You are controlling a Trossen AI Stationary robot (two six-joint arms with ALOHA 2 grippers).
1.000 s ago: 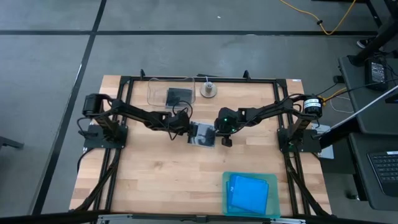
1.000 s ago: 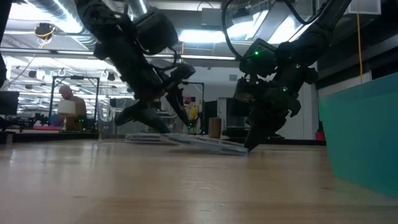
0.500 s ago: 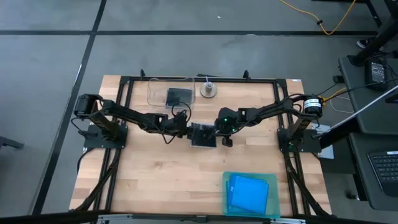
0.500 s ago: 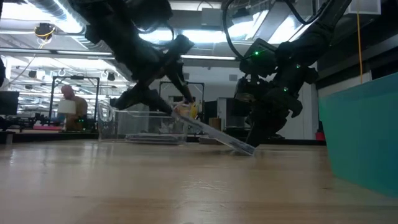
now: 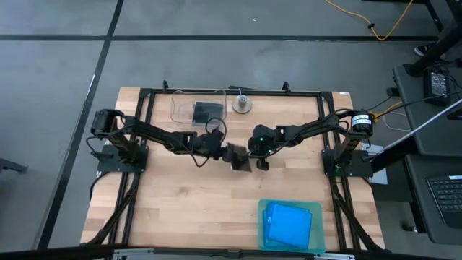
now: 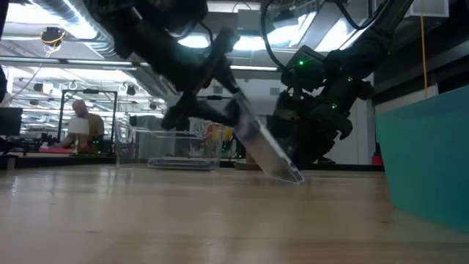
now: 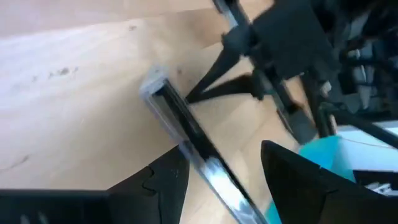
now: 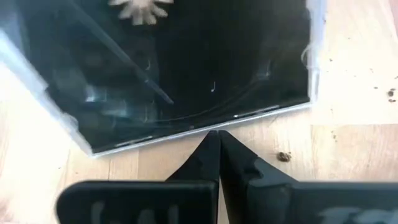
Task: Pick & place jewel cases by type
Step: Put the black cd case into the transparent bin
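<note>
You have a grey-black jewel case (image 6: 262,145) tipped steeply up on edge near the middle of the tabletop (image 5: 188,202). In the low view its lower corner rests on the wood and its upper end rises toward the left arm, so the flat face no longer lies down. From above it reads as a slanted, fairly broad grey-brown panel between the two grippers.

Your left gripper (image 7: 221,171) has its fingers (image 7: 165,183) on either side of the case's upper end, one on each face, holding it; the left wrist view shows the case edge-on, running away from the fingers to its far corner on the tabletop. In the high view that gripper (image 5: 219,146) sits just left of the case.

Your right gripper (image 8: 219,149) has its fingers pressed together into a point, tips down at the tabletop right at the case's lower edge. In the right wrist view the case (image 8: 186,62) shows its dark face and clear plastic border just beyond those tips. From above, this gripper (image 5: 261,153) is just right of the case.

The clear tub (image 5: 182,108) at the far side holds one grey-black case (image 5: 208,110) lying flat. The teal tray (image 5: 264,230) at the near right holds blue cases (image 5: 287,222) stacked flat; how many, you cannot tell from above.
</note>
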